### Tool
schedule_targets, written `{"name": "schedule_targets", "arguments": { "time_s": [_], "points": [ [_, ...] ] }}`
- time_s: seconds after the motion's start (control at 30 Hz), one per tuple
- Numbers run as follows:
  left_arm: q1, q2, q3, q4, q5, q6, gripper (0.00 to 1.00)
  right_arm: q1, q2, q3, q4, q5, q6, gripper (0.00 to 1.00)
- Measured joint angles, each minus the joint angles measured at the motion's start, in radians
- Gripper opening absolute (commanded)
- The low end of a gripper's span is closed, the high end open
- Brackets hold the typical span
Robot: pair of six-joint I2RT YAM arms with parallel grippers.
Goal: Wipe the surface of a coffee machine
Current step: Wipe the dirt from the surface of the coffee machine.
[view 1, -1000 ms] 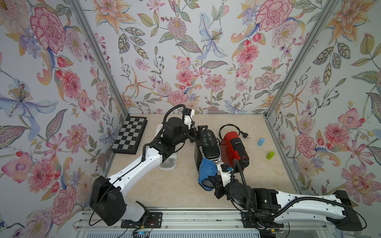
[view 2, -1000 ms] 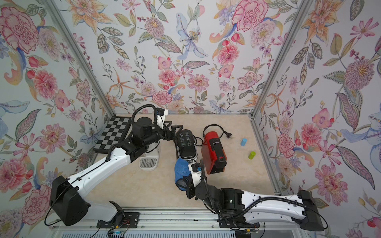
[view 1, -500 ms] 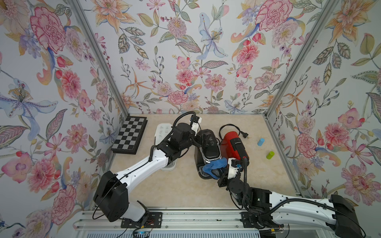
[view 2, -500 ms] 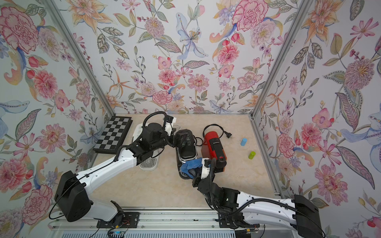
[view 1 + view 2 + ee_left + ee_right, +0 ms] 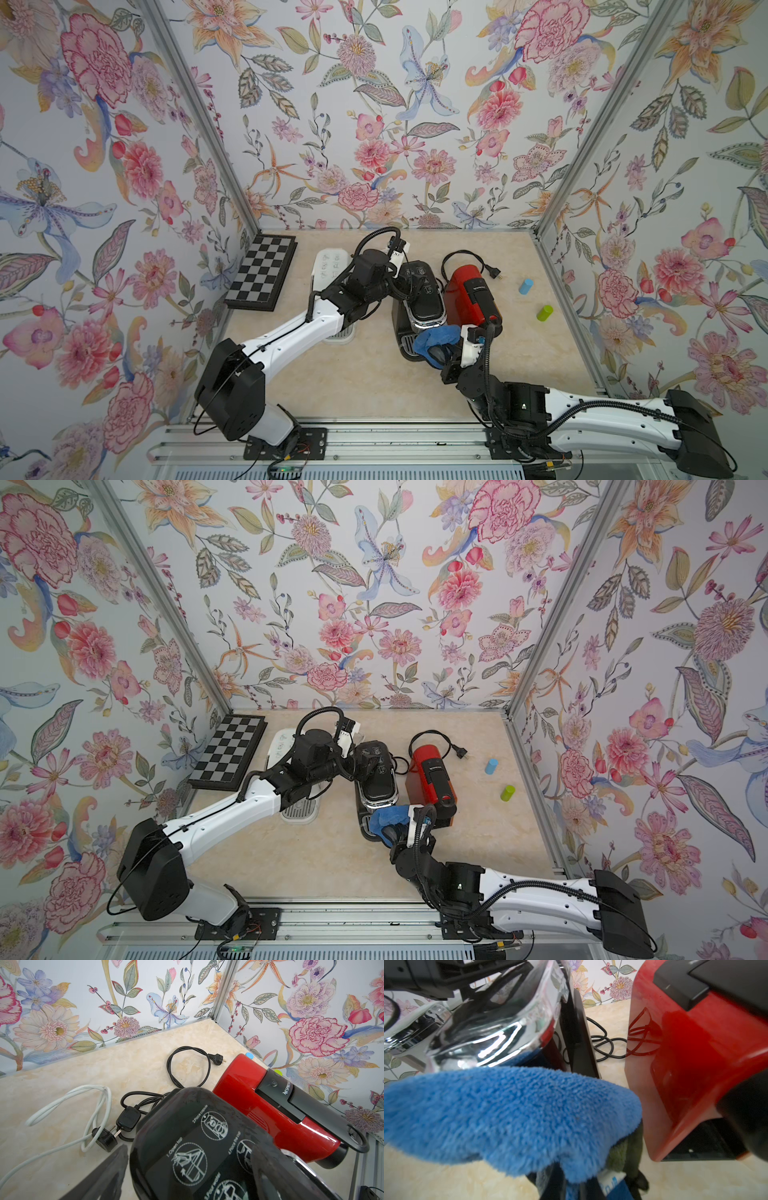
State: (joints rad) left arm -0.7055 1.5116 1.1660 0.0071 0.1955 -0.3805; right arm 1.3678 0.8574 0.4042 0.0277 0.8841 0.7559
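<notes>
A black coffee machine [image 5: 420, 300] [image 5: 377, 780] stands mid-table, a printed instruction label on its lid [image 5: 193, 1159]. My left gripper [image 5: 409, 283] [image 5: 187, 1169] is open and straddles the rear of that lid. One finger [image 5: 104, 1174] stands just clear of its side, and the other lies over the lid's far edge. My right gripper [image 5: 437, 354] [image 5: 583, 1188] is shut on a blue cloth [image 5: 436, 337] [image 5: 388, 818] [image 5: 508, 1113]. The cloth lies against the machine's chrome front [image 5: 488, 1028]. A red coffee machine [image 5: 471, 296] [image 5: 432, 777] stands right beside it.
A white coffee machine [image 5: 330, 266] sits left of the black one, partly under my left arm. A chessboard [image 5: 262, 272] lies by the left wall. Blue [image 5: 525, 286] and green [image 5: 544, 312] cylinders lie at the right. Black [image 5: 187, 1068] and white [image 5: 91, 1109] cords trail behind the machines.
My left gripper moved right from beside the black machine onto its lid and widened a little. My right gripper kept the cloth at the machine's front.
</notes>
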Motion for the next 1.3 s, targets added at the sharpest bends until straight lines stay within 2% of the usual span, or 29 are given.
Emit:
{"name": "schedule_targets", "arguments": {
  "time_s": [0.13,0.33,0.43,0.63,0.77,1.0,1.3],
  "points": [
    [0.000,0.003,0.007,-0.008,0.000,0.001,0.95,0.050,0.068,0.055,0.023,0.015,-0.003,0.00],
    [0.000,0.009,0.009,-0.006,-0.001,0.000,0.95,0.052,0.138,0.079,0.053,0.026,0.003,0.00],
    [0.000,0.012,0.010,-0.003,0.001,-0.001,0.95,0.018,0.105,0.053,0.075,0.026,0.040,0.00],
    [0.000,0.020,0.015,-0.002,0.004,-0.002,0.94,-0.044,-0.060,-0.077,0.087,0.027,0.135,0.00],
    [0.000,0.041,0.026,0.019,0.006,-0.010,0.94,-0.043,-0.053,-0.095,0.080,0.028,0.232,0.00],
    [0.000,0.047,0.027,0.024,0.009,-0.020,0.93,-0.034,0.190,-0.148,0.276,0.009,0.387,0.00],
    [0.000,0.056,0.028,0.039,0.010,-0.031,0.93,-0.030,0.468,-0.175,0.707,0.017,0.432,0.00]
  ]
}}
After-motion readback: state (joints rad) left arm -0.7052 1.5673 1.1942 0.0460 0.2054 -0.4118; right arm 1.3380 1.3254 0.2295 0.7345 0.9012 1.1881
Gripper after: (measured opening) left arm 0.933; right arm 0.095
